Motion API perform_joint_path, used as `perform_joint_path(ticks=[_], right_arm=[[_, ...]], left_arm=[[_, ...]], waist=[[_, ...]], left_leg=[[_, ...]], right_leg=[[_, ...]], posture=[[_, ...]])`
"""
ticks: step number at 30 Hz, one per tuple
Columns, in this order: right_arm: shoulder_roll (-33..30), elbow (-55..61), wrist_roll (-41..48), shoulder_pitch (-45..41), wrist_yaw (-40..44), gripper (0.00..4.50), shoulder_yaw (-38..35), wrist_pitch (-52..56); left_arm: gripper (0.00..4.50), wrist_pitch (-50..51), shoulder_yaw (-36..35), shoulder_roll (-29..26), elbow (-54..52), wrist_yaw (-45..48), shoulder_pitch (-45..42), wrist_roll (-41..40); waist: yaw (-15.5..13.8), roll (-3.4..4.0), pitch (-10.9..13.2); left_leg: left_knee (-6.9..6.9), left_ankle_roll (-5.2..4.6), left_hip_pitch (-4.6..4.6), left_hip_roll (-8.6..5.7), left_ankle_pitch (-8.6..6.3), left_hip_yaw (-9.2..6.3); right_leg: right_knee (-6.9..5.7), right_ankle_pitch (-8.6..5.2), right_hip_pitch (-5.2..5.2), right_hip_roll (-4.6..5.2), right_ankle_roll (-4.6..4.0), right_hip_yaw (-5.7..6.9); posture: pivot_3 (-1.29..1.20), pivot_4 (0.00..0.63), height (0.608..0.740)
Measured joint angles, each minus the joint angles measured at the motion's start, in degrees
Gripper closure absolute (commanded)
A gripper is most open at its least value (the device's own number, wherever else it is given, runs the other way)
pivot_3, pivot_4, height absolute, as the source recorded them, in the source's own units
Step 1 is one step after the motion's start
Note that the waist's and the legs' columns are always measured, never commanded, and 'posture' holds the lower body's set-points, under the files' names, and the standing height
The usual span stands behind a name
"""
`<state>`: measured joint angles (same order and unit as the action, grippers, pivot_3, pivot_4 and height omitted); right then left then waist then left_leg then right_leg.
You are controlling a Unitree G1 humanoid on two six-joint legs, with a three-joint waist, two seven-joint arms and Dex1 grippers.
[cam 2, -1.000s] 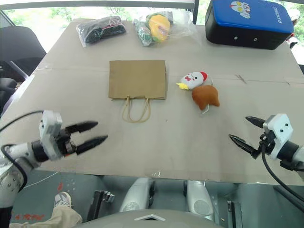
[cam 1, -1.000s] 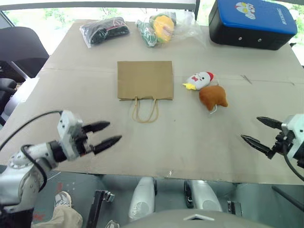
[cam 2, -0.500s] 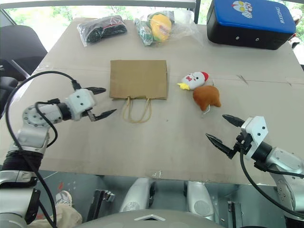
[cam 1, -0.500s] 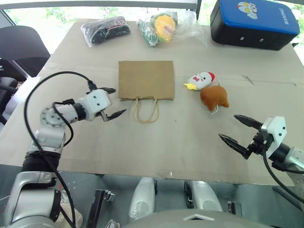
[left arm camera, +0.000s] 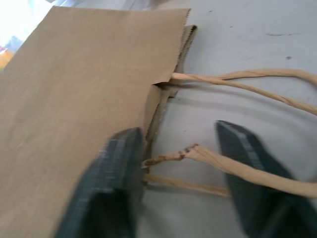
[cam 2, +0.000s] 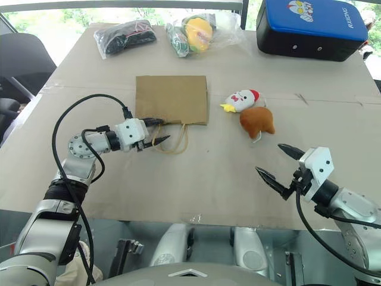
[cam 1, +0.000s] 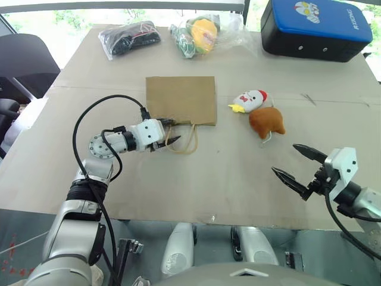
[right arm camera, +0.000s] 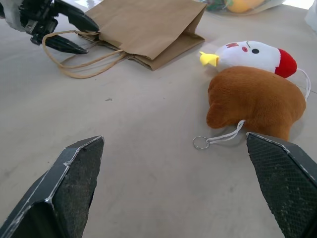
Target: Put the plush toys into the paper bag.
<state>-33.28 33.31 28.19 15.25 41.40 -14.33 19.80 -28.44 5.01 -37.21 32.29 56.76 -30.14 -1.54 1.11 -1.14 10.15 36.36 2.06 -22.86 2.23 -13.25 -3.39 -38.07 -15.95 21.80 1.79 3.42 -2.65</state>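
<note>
The brown paper bag [cam 1: 181,98] lies flat on the table, mouth and loop handles [cam 1: 189,142] toward me. My left gripper [cam 1: 175,130] is at the mouth's left corner. In the left wrist view its fingers [left arm camera: 111,188] stand apart, one against the bag's edge, with a handle strand [left arm camera: 208,158] between them. To the right of the bag lie the two plush toys, touching each other: the white chicken [cam 1: 251,100] and the orange-brown drumstick [cam 1: 266,121] just in front of it. My right gripper [cam 1: 284,158] hangs wide open and empty, nearer me than the toys.
At the table's far edge lie a clear bag of black items [cam 1: 130,37], a wrapped yellow-and-green toy [cam 1: 202,33] and a blue-and-black case [cam 1: 315,27]. A dark chair [cam 1: 24,59] stands off the left side. Bare tabletop [cam 1: 226,179] lies between my grippers.
My left arm has reached forward and right from the near left edge to the bag's handles, rolling its wrist, and its fingers have narrowed. My right gripper shifted a little left, still open.
</note>
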Motion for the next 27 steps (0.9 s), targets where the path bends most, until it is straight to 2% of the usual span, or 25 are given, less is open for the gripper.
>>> perform_joint_path(ticks=[2,3,5,6,7,9,11,14,16,17,22,27], right_arm=[[0.0,0.1,-0.4,-0.1,-0.6,0.0,0.4,0.0],[0.0,0.2,-0.9,-0.3,-1.0,0.0,1.1,0.0],[0.1,0.6,-2.3,-0.7,-2.1,0.0,2.7,-0.1],[0.2,0.7,-3.0,-1.3,-2.6,0.0,3.8,0.1],[0.4,0.7,-3.0,-2.2,-3.0,0.26,5.0,0.5],[0.7,0.6,-2.6,-4.6,-3.2,0.82,7.6,2.6],[1.8,-0.4,-3.0,-8.3,-3.5,1.81,11.7,4.3],[5.7,-4.4,-6.0,-16.1,-5.2,3.26,19.0,5.8],[8.4,-8.3,-8.1,-21.6,-5.9,4.26,23.5,6.4],[10.2,-10.9,-9.3,-24.7,-6.2,4.48,25.4,6.6],[16.1,-22.4,-13.0,-35.1,-6.5,4.48,30.3,6.1],[17.6,-26.5,-13.7,-38.2,-4.7,4.48,31.4,6.0]], left_arm=[[4.28,1.1,-0.2,0.5,-0.4,1.3,0.2,-2.0],[4.44,3.2,-0.6,0.9,-1.8,2.4,0.9,-4.3],[4.44,9.4,-1.3,1.9,-5.9,4.3,2.8,-9.2],[4.44,15.7,-2.1,2.4,-10.3,4.8,4.7,-13.8],[4.49,23.0,-2.7,2.7,-15.7,4.8,6.6,-19.3],[4.5,35.8,-3.8,2.6,-26.2,3.8,9.2,-28.8],[4.5,47.7,-5.5,2.4,-36.7,0.3,10.9,-38.6],[4.5,59.6,-8.3,3.1,-46.2,-7.2,11.1,-49.8],[4.5,64.3,-9.6,3.5,-50.4,-11.4,11.0,-54.4],[4.5,66.0,-9.8,3.8,-51.9,-13.1,11.1,-56.0],[4.5,69.4,-11.2,5.2,-55.5,-18.7,12.1,-59.4],[4.5,69.3,-11.1,5.2,-57.2,-19.6,13.4,-56.9]], waist=[[-0.2,0.0,0.0],[-0.2,0.0,0.0],[-0.1,0.0,0.0],[0.0,0.0,0.0],[0.1,0.0,0.0],[0.1,0.0,0.0],[0.2,0.0,0.0],[0.4,0.01,0.0],[0.7,0.0,0.0],[0.8,0.0,0.0],[1.0,0.0,0.0],[0.7,0.0,0.0]], left_leg=[[0.0,0.0,0.0,0.0,0.0,0.0],[0.01,0.0,-0.01,0.0,0.0,0.0],[0.01,0.0,-0.02,0.0,0.0,0.0],[0.01,0.0,-0.03,0.01,0.0,-0.01],[0.02,0.0,-0.03,0.03,0.0,-0.03],[0.05,0.0,-0.02,0.04,0.0,-0.06],[0.08,0.0,0.01,0.04,0.0,-0.09],[0.15,0.0,0.05,0.03,0.0,-0.11],[0.17,0.0,0.06,0.02,0.0,-0.13],[0.17,0.0,0.06,0.02,0.0,-0.13],[0.17,0.01,0.05,0.01,0.01,-0.15],[0.17,0.01,0.03,-0.01,0.01,-0.15]], right_leg=[[-0.01,0.0,-0.01,0.01,0.0,0.0],[0.0,0.0,-0.01,0.02,0.0,0.0],[0.0,0.0,0.0,0.02,0.0,0.0],[-0.02,0.0,0.0,0.02,0.0,0.0],[-0.03,0.0,0.0,0.02,0.0,0.02],[-0.07,0.0,0.0,0.02,0.0,0.02],[-0.1,0.0,-0.04,0.02,0.0,0.03],[-0.19,0.0,-0.04,0.01,-0.01,0.03],[-0.23,0.0,-0.04,-0.01,-0.01,0.04],[-0.24,0.0,-0.04,-0.01,-0.01,0.04],[-0.26,0.01,-0.02,-0.01,-0.02,0.06],[-0.25,0.01,-0.01,0.01,-0.02,0.06]], posture=[[0.0,0.15,0.74],[0.0,0.15,0.74],[0.0,0.15,0.74],[0.0,0.15,0.74],[0.0,0.15,0.74],[0.0,0.15,0.74],[0.0,0.15,0.74],[0.0,0.15,0.74],[0.0,0.15,0.74],[0.0,0.15,0.74],[0.0,0.15,0.74],[0.0,0.15,0.74]])
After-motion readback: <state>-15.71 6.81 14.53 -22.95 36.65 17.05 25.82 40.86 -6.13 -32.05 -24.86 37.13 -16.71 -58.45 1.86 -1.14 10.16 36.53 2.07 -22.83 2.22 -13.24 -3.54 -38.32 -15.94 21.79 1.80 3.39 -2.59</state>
